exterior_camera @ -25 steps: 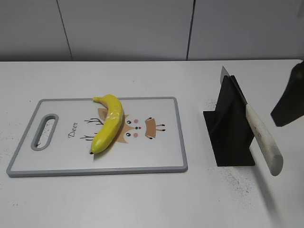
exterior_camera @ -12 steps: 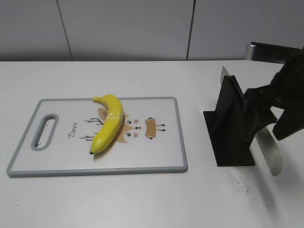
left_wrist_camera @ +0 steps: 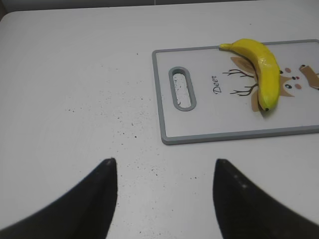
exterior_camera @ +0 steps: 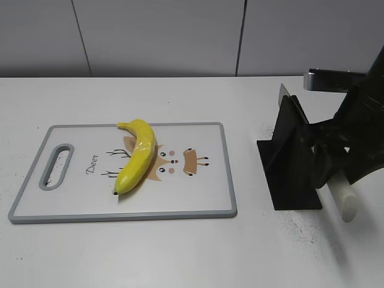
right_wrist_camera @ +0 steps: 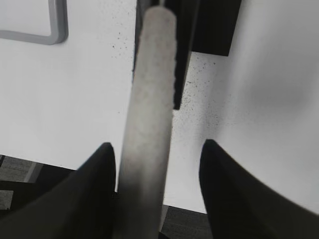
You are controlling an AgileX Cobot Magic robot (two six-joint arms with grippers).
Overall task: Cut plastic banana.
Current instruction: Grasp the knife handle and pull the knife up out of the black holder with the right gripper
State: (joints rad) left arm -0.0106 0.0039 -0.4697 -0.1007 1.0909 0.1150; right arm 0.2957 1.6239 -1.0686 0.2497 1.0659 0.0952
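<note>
The plastic banana (exterior_camera: 137, 155) is seen lying on a grey-rimmed cutting board (exterior_camera: 204, 201) printed with a deer, over the drawing and right of the handle slot. The board rests on the white surface (exterior_camera: 180, 252). Well to its right, a knife (exterior_camera: 343, 193) with a pale handle is lodged in a black stand (exterior_camera: 291, 162). The right gripper (right_wrist_camera: 157, 194) is spread wide around the knife handle, fingers not closed on it. The left gripper (left_wrist_camera: 164, 199) is held open and empty above bare surface.

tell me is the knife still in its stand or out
In the stand: the knife sits slotted in the black holder; the open right gripper straddles its handle.
</note>
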